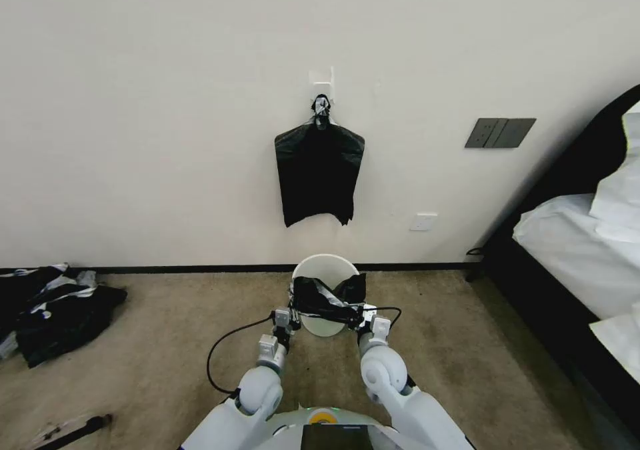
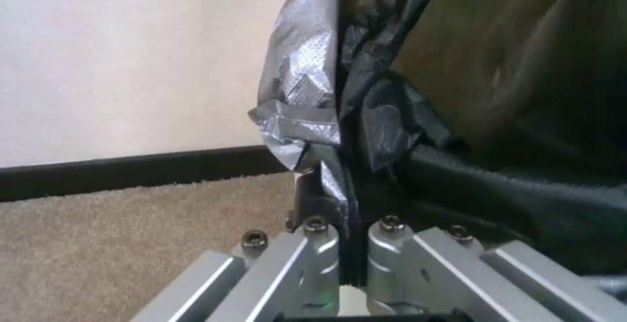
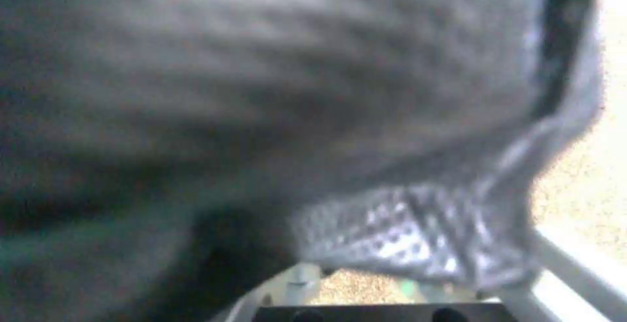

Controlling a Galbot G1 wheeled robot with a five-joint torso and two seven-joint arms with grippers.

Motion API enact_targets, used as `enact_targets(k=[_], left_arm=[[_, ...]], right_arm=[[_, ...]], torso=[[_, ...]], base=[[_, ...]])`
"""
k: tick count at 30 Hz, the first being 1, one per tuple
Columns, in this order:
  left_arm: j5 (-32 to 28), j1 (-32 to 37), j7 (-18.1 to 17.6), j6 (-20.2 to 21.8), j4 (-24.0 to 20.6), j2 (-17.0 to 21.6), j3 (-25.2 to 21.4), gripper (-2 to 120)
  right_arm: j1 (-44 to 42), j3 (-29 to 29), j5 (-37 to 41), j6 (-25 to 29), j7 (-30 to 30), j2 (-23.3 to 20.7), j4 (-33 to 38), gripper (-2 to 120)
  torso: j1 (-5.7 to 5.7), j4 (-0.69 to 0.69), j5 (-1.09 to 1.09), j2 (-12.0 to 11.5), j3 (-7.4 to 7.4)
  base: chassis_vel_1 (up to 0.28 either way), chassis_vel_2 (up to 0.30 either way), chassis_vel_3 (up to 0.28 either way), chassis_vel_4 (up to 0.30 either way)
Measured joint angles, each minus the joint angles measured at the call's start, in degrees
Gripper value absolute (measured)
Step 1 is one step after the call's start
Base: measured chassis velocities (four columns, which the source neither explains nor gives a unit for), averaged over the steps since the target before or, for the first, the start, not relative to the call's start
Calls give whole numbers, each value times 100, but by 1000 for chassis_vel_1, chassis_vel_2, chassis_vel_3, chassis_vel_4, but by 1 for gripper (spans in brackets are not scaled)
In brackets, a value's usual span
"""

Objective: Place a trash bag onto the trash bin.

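The wall [image 1: 167, 103] and carpet [image 1: 167, 343] frame the site. A bed [image 1: 587, 250] stands to the robot's right and a black-and-white cloth heap [image 1: 53, 310] lies on the carpet to its left. A flat bundle of black bags [image 1: 319, 177] hangs from a wall hook [image 1: 322, 83], well above the work.

The trash bin [image 1: 325, 267], round and cream-white, stands on the carpet close to the skirting board [image 1: 167, 269]. The trash bag [image 1: 330, 297] is stretched across the near half of its mouth. The far rim is bare, so in my judgement the fitting is only partly done.

The left gripper [image 1: 291, 311] is at the bin's near left edge, the right gripper [image 1: 363, 315] at its near right edge.

Risks noted: the film is thin and pulled taut between two arms. Spreading further could tear it or slip it from a clamp. The bin is light in appearance, so a downward drag on one side could tip or shift it. A loose fold could fall inside the rim instead of over it.

The left wrist view shows the left fingers [image 2: 320, 253] together, clamped on a gathered edge of the bag, a detail the head view cannot resolve. The right wrist view has film pressed against the lens. Whether the right fingers are closed on it cannot be told. The head view alone shows the bag's position over the bin.
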Motion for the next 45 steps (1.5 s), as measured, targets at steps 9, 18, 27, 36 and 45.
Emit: enact_targets(k=[9,18,27,36,45], left_arm=[[-14,601,74,180,-589,431,-197,33],[69,1128,98,87,-1043,643,-494,67],[292,1486,94,-157,-1335,672,-706,97],[706,1948,172,-831,-1624,341,-1287,100],[1477,2389,350,-910,-2241,-262,-2281,100]], right_arm=[[-399,-63,-112,-59,-134,-285,470,46],[-817,2,-217,-67,-208,-576,1102,80],[-1277,167,-329,-6,-400,-793,1618,100],[-2108,588,-1132,903,-1438,-1211,2339,100],[-254,1440,382,-122,-2763,-2383,2448,100]], torso=[[0,0,1,0,0],[0,1,0,0,0],[0,1,1,0,-1],[0,0,0,0,-1],[0,2,3,0,0]], base=[[0,0,0,0],[0,0,0,0],[0,0,0,0],[0,0,0,0],[0,0,0,0]])
